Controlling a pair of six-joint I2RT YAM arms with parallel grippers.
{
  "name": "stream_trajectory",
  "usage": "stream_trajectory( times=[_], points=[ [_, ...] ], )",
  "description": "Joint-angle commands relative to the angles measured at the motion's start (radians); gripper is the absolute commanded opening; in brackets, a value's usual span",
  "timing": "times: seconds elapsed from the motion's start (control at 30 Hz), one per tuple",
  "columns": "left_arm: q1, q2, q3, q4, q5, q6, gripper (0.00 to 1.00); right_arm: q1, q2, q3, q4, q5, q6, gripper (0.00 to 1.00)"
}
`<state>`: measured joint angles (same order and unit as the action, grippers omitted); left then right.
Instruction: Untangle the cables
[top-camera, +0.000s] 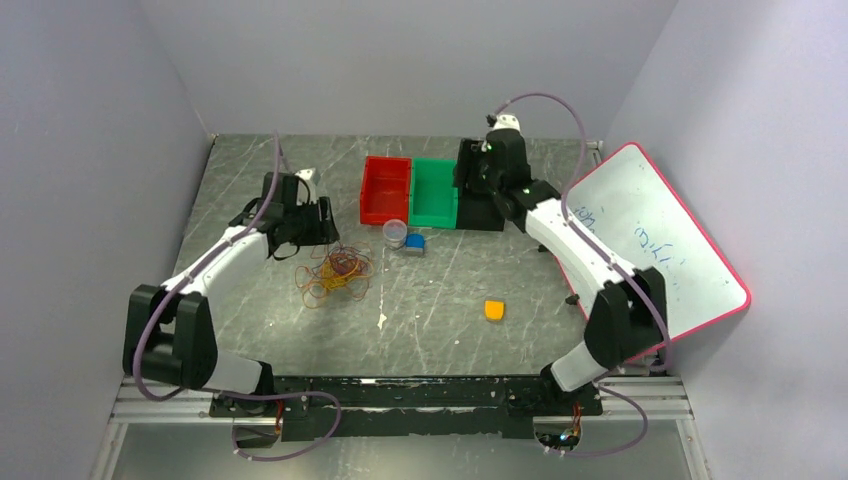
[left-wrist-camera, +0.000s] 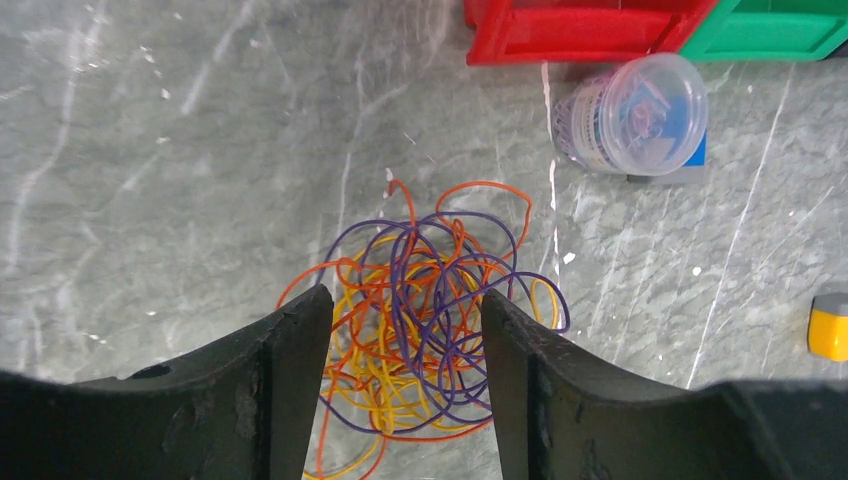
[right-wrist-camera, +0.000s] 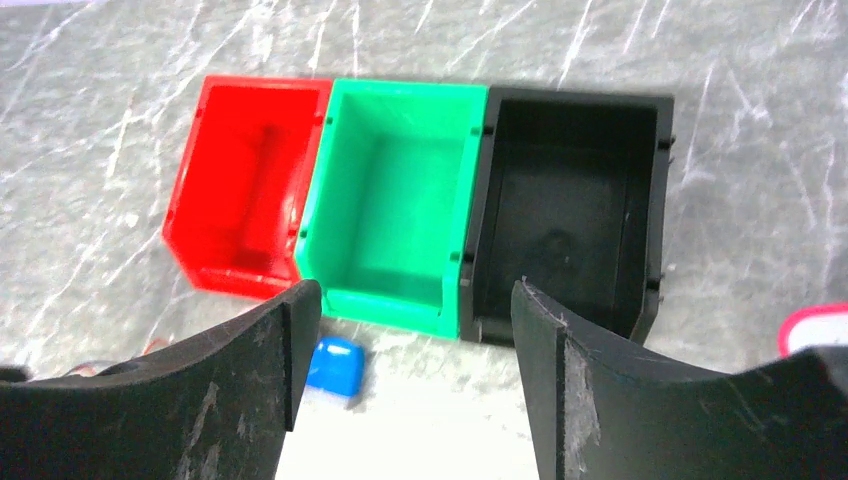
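Observation:
The cables (top-camera: 335, 272) lie as one tangled heap of yellow-orange, dark purple and red-orange loops on the grey table, left of centre. In the left wrist view the cables (left-wrist-camera: 430, 300) lie below and between my fingers. My left gripper (top-camera: 310, 232) (left-wrist-camera: 405, 297) is open and empty, hovering just behind and above the heap without touching it. My right gripper (top-camera: 478, 178) (right-wrist-camera: 412, 290) is open and empty, held high over the bins at the back.
A red bin (top-camera: 385, 190) (right-wrist-camera: 250, 190), a green bin (top-camera: 433, 192) (right-wrist-camera: 400, 200) and a black bin (top-camera: 484, 212) (right-wrist-camera: 570, 200) stand in a row. A clear jar (top-camera: 395, 232) (left-wrist-camera: 635, 115), a blue piece (top-camera: 415, 242) (right-wrist-camera: 335, 365) and a yellow block (top-camera: 494, 310) (left-wrist-camera: 828, 330) lie nearby. A whiteboard (top-camera: 650, 250) leans at the right.

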<state>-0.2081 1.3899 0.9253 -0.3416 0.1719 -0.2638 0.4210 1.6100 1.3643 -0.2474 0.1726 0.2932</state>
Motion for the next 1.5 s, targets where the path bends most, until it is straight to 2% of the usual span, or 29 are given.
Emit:
stream_trajectory(
  times=[0.0, 0.1, 0.2, 0.47, 0.7, 0.8, 0.9, 1.1, 1.3, 1.47],
  points=[
    [-0.051, 0.060, 0.002, 0.018, -0.039, -0.046, 0.61, -0.001, -0.124, -0.214, 0.146, -0.057, 0.094, 0.74],
    [-0.111, 0.106, 0.024, -0.017, -0.087, -0.057, 0.60, -0.001, -0.181, -0.324, 0.182, -0.010, 0.140, 0.74],
    [-0.167, 0.117, -0.019, -0.005, -0.085, -0.086, 0.59, -0.002, -0.231, -0.411, 0.196, 0.002, 0.134, 0.73],
    [-0.325, 0.132, -0.093, 0.072, -0.013, -0.167, 0.56, -0.001, -0.294, -0.458, 0.205, -0.135, 0.027, 0.74],
    [-0.462, 0.144, -0.033, 0.095, 0.042, -0.173, 0.55, -0.001, -0.369, -0.542, 0.274, -0.205, 0.025, 0.74],
    [-0.468, 0.111, -0.012, 0.056, 0.004, -0.158, 0.56, -0.001, -0.381, -0.561, 0.274, -0.224, 0.034, 0.74],
    [-0.459, 0.041, 0.001, -0.003, -0.110, -0.146, 0.60, -0.001, -0.389, -0.571, 0.272, -0.256, 0.045, 0.74],
    [-0.386, -0.069, -0.004, -0.041, -0.188, -0.114, 0.64, 0.018, -0.370, -0.571, 0.278, -0.359, 0.053, 0.73],
    [-0.322, -0.091, -0.048, -0.015, -0.172, -0.075, 0.63, 0.118, -0.259, -0.561, 0.336, -0.448, 0.042, 0.69],
    [-0.321, -0.052, -0.060, 0.050, -0.073, -0.085, 0.62, 0.163, -0.108, -0.514, 0.381, -0.487, 0.035, 0.65]
  ],
)
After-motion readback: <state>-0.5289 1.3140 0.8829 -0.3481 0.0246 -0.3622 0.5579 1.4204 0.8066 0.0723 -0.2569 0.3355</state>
